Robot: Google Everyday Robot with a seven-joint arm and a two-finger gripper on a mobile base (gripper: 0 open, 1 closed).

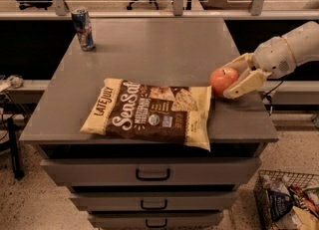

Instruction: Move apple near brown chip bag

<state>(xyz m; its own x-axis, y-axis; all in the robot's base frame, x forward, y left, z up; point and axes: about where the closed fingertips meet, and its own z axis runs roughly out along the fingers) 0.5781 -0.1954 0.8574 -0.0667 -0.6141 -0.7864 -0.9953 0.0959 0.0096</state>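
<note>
The red-orange apple (223, 80) sits at the right side of the grey cabinet top (159, 50), just off the right end of the brown chip bag (149, 113). The bag lies flat near the front edge, with its "Sea Salt" lettering facing up. My gripper (229, 81) reaches in from the right. Its cream fingers (247, 83) lie on either side of the apple and are opening, with it resting on the surface. About a finger's width separates the apple from the bag's cream-yellow end.
A tall blue drink can (82, 28) stands at the back left corner. The cabinet has drawers (152, 173) below its front edge. A wire basket (289, 201) with items sits on the floor at lower right. Office chairs stand behind the railing.
</note>
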